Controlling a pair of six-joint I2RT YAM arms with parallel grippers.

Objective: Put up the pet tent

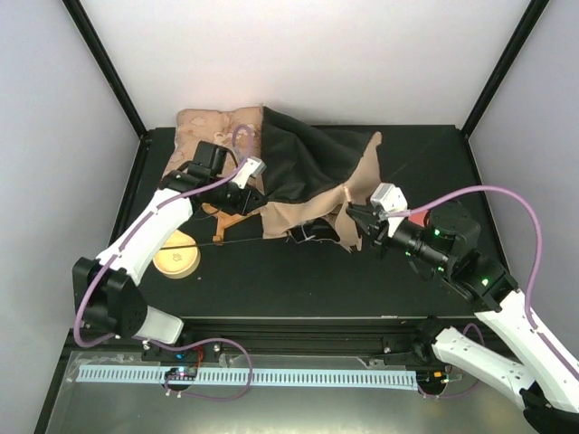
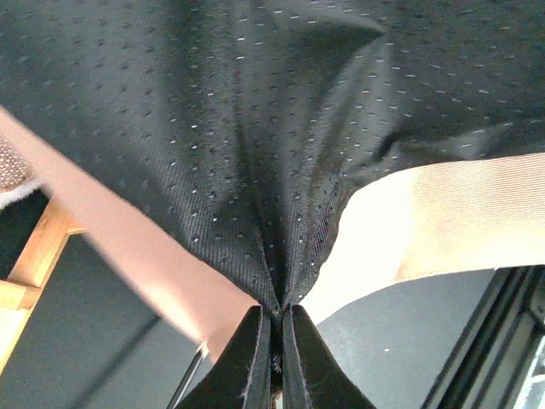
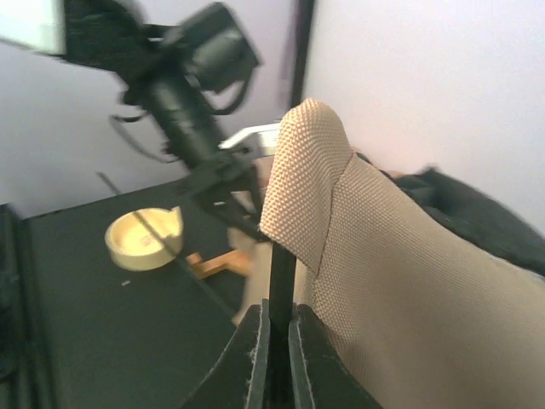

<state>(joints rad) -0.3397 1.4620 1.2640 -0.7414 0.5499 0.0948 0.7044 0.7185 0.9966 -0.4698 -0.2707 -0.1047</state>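
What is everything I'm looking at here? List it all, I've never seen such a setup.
pet tent: one, tan canvas with black lining, crumpled mid-table
pole: one, thin black, running into the tent's tan sleeve
cushion: one, beige floral, back left
round dish: one, pale yellow, front left
wooden piece: one, light brown, near the dish
table: one, black
left gripper: one, black, shut on the black lining
right gripper: one, black, shut on the pole

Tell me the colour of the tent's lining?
Black lining with tiny pale specks; clearest in left wrist view.
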